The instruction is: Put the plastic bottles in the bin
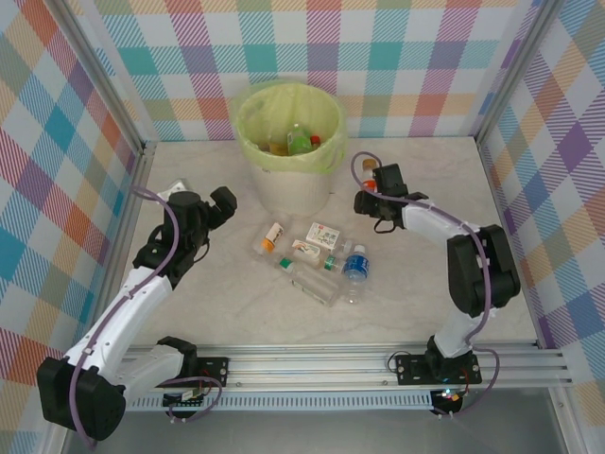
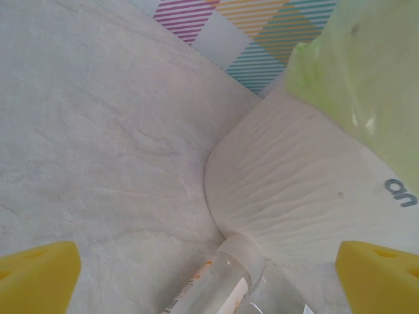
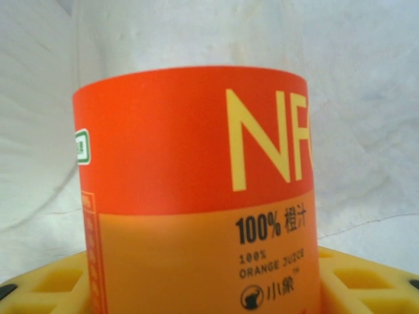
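The bin, a white bucket lined with a yellow-green bag, stands at the back centre with a few plastic bottles inside. Several more bottles lie in front of it, one with an orange label and one with a blue label. My left gripper hovers open left of the bin. In the left wrist view, the left gripper is well short of a white-capped bottle touching the bin's base. My right gripper, right of the bin, is shut on an orange juice bottle.
Checked walls enclose the table on three sides, with metal posts at the back corners. Two small white-labelled packs lie among the bottles. The aluminium rail with both arm bases runs along the near edge.
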{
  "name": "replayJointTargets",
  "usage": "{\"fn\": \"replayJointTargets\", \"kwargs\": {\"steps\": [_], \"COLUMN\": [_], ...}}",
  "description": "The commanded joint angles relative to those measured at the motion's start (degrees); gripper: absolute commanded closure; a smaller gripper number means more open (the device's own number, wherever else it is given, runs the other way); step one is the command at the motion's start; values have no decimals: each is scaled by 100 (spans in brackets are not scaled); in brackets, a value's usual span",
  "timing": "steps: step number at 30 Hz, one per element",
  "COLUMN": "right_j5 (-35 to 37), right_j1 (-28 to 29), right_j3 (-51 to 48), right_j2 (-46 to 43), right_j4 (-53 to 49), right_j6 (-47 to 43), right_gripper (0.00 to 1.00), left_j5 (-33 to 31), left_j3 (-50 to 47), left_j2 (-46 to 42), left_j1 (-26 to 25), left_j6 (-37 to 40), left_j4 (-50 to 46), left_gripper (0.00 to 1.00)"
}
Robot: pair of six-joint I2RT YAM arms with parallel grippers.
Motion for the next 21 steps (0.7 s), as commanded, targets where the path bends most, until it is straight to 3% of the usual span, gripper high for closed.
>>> {"fn": "replayJointTargets", "kwargs": {"steps": [1, 10, 17, 21], "right_j5": [-11, -721, -1930, -2748], "right_j1": [-11, -8, 34, 94], "right_j3": [-148, -224, 316, 981], "right_j2": [-490, -1438, -1940, -1797], "right_j4": [571, 1061, 1414, 1382], "right_j6": [-36, 210, 146, -46], "right_gripper": [43, 43, 44, 44], "left_j5": [53, 188, 10, 71], "left_j3": [-142, -369, -673, -772], "left_j2": [-80, -148, -485, -586], "left_j1": [149, 280, 326, 335], "left_j6": [-156, -222, -176, -61], "left_j4": [42, 254, 473, 550], "left_gripper": [0, 0, 0, 0]}}
